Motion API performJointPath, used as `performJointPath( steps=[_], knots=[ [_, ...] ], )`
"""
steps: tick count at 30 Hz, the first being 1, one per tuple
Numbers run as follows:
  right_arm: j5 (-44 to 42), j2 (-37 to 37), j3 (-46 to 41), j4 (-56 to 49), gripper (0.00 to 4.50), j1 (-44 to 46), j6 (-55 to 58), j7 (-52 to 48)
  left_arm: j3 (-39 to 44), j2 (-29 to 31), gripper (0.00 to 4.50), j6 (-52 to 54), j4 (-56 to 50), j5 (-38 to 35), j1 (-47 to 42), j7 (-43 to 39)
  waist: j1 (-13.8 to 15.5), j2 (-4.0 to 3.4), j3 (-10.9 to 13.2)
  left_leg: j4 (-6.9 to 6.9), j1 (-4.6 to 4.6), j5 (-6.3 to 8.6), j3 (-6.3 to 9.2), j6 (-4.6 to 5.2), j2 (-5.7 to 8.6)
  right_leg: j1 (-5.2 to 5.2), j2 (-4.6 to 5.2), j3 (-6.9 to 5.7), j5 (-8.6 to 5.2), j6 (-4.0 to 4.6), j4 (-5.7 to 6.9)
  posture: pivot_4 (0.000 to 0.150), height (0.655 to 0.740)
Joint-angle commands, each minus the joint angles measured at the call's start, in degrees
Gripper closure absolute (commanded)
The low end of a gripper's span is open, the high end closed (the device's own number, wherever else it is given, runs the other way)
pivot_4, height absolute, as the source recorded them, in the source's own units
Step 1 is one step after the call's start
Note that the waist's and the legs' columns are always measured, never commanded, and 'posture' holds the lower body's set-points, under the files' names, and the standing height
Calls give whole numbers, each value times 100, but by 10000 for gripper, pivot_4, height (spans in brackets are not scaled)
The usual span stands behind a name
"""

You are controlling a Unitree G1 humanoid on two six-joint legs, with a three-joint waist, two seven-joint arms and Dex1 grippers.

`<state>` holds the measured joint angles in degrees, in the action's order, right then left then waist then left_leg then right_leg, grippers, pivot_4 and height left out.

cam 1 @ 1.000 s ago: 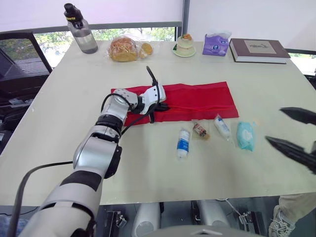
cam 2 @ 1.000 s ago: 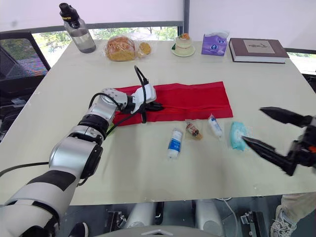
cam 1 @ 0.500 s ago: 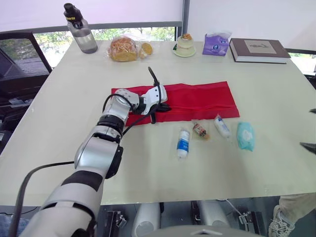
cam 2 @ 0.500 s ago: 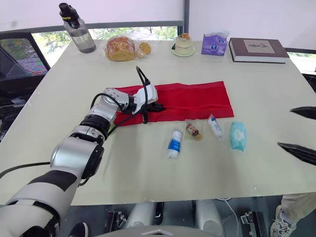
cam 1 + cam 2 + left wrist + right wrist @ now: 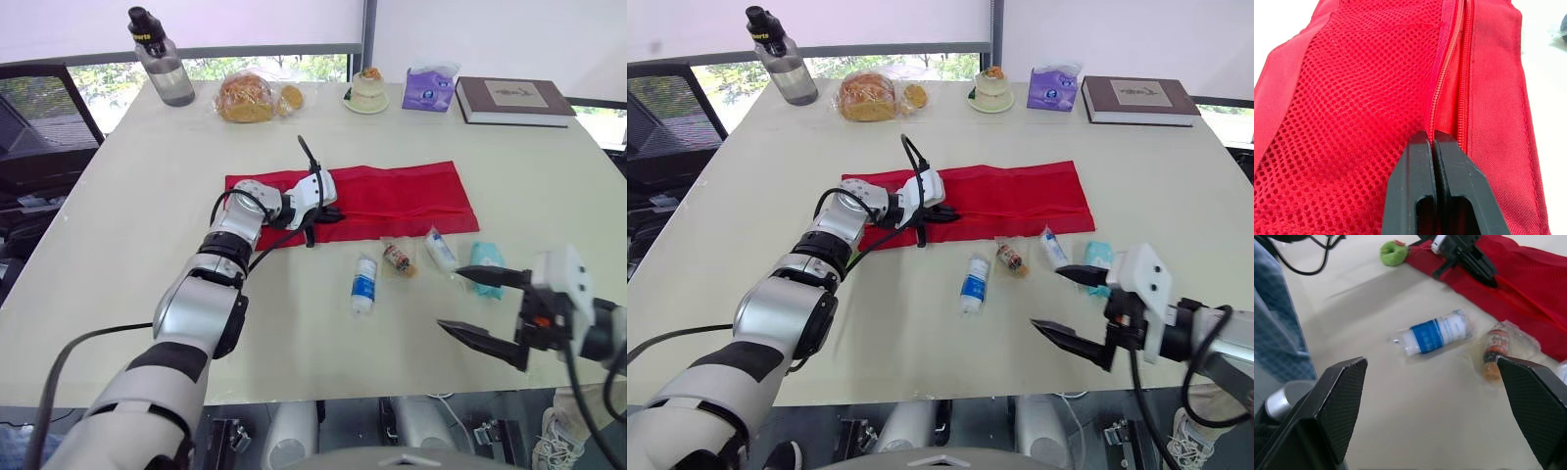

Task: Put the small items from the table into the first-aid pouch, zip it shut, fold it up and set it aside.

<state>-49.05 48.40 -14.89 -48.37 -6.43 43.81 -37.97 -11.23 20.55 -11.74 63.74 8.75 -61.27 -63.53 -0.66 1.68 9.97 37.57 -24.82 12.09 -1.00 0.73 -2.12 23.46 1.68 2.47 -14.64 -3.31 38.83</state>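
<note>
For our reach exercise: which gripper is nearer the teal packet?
Right. The right gripper is open, close to the teal packet; the left gripper pinches the red pouch farther off.

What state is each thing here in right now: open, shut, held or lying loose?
red pouch: unfolded flat, zip open.
left gripper: shut on the pouch's zip edge.
right gripper: open, empty, over the table.
blue-labelled roll: loose on the table.
small bottle: loose, wrapped.
white tube: loose on the table.
teal pack: loose, by the right gripper.
water bottle: upright, capped.
book: closed.
</note>
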Motion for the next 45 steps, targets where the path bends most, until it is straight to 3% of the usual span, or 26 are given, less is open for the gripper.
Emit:
performJointPath(
  steps=[1,6,12,29,33,40,42,45],
  knots=[
    [365,-425,1061,68,0,816,421,862,89,-2,44711,41,-223,-120,-26,-14,-7,1,0,0,-1,0,2,0,-3,0,-3,-2,0,0,-1,1500,7387],
    [739,-1350,2214,626,0,2054,1038,1609,94,4,44711,90,-279,-123,-33,-19,-13,1,0,1,1,0,1,0,-4,3,-6,0,1,1,7,1500,7387],
    [882,-1895,2633,1120,0,2587,1745,2013,114,3,44711,90,-274,-123,-61,35,2,1,0,1,-10,0,0,1,-2,5,-2,-2,1,3,-1,1500,7387],
    [2047,-2269,4036,1940,0,3391,1745,1594,137,90,44711,76,-388,-172,83,5,-17,0,0,1,-9,0,2,1,-4,9,-5,-3,1,2,3,1500,7387],
    [2210,-2115,4173,1939,12247,3441,1672,1327,121,104,45000,76,-428,-202,108,-9,-16,0,0,1,-9,0,1,1,-4,9,-4,-3,1,2,3,1500,7387],
    [2623,-1858,4512,2023,41139,3749,1408,855,116,120,45000,101,-476,-221,130,-16,-22,0,0,1,-6,0,2,1,-4,9,-5,-4,1,2,6,1500,7387],
    [2846,-1724,4691,2057,44718,3879,1243,708,124,122,45000,113,-464,-225,115,-7,-22,0,0,1,-6,0,1,1,-4,9,-5,-4,1,2,5,1500,7387],
    [3320,-1292,5149,1971,44967,4212,945,310,126,128,45000,117,-440,-234,94,-14,-22,0,0,1,-6,0,0,1,-4,10,-4,-3,1,2,5,1500,7387]
  ],
)
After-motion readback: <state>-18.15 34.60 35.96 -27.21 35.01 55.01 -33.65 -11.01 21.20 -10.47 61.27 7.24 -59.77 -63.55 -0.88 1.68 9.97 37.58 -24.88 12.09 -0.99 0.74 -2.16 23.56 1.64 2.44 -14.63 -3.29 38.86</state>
